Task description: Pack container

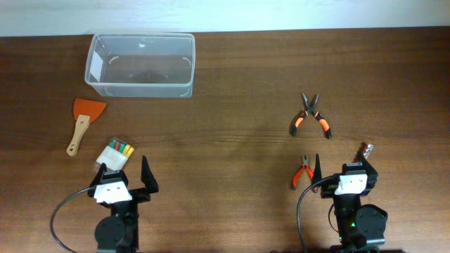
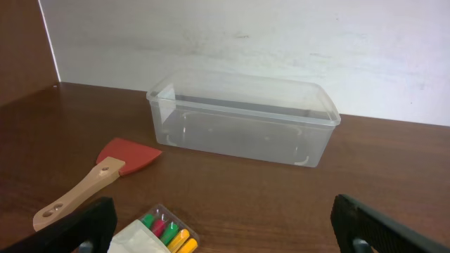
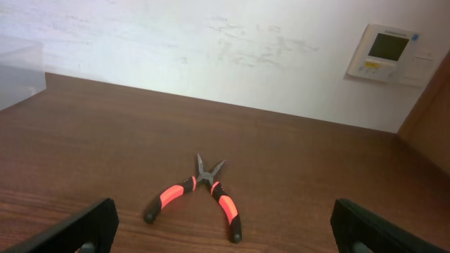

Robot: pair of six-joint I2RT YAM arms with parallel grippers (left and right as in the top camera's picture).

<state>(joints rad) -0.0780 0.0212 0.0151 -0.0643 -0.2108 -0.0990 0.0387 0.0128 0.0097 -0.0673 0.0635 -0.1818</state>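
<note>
Nearest, at the desk's (image 1: 225,144) near edge: my left gripper (image 1: 122,174) and right gripper (image 1: 342,171), each spread wide, nothing held. Just beyond the left one, a pack of coloured markers (image 1: 116,153); beside the right one, small orange-handled pliers (image 1: 302,173) (a silvery piece (image 1: 366,148) close by is too small to identify). Farther on, a wooden-handled scraper (image 1: 83,123) toward the left edge, larger pliers (image 1: 311,118) on the right. Farthest: the container (image 1: 140,89), upright, near the far left corner.

The container (image 1: 139,88) is seen as a clear, translucent plastic tub, rectangular with rounded corners and a rimmed edge. It is set upright, open-topped and empty, on the desk (image 1: 232,98) at the far left, its long side laid crosswise
</note>
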